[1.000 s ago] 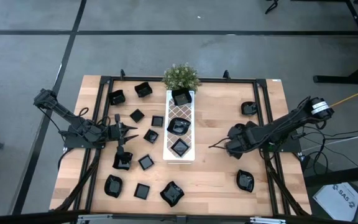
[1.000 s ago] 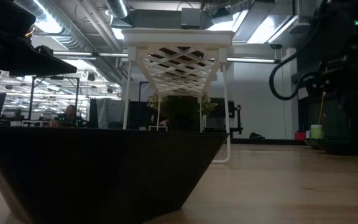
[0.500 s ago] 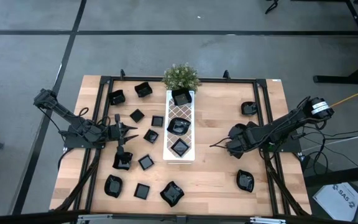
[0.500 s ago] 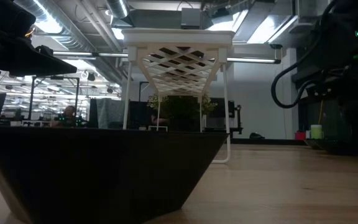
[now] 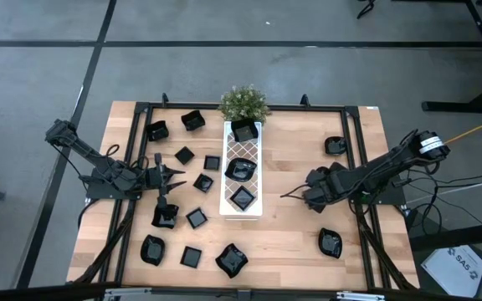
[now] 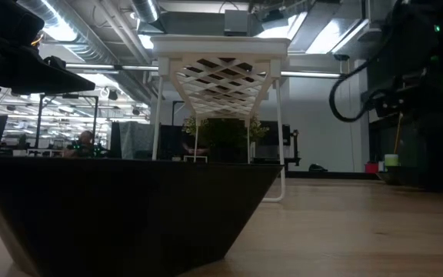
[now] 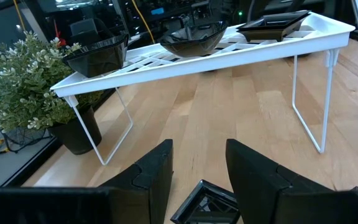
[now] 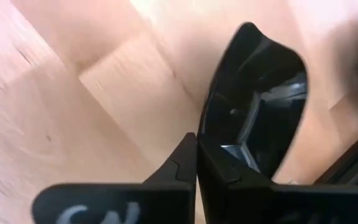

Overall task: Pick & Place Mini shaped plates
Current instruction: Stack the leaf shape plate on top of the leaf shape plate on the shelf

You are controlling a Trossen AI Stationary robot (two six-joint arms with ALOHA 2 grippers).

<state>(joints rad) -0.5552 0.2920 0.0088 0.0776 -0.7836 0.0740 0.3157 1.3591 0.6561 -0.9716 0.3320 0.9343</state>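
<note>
- Since a second ago, the right gripper (image 5: 285, 195) has been clenched from spread fingers; it is held over bare wood between the white tray (image 5: 229, 150) and the table's right edge, with the rim of a black plate between its fingertips.
- In the right wrist view, its pressed-together fingers (image 8: 194, 163) are seen pinching the rim of one glossy black plate (image 8: 258, 106).
- Fifteen mini shaped plates are counted from above: three lined up on the tray (image 5: 242, 198), ten scattered on the table's left half (image 5: 192, 256) and two on the right half (image 5: 330, 242).
- The left gripper (image 5: 174, 174) is held with fingers spread, grasping nothing, among the left-hand plates; a square plate (image 7: 207, 202) is seen just below its fingers.
- One potted plant (image 5: 243, 102) is stood at the tray's far end.
- One dark plate (image 6: 129, 208) fills the foreground of the low view.
</note>
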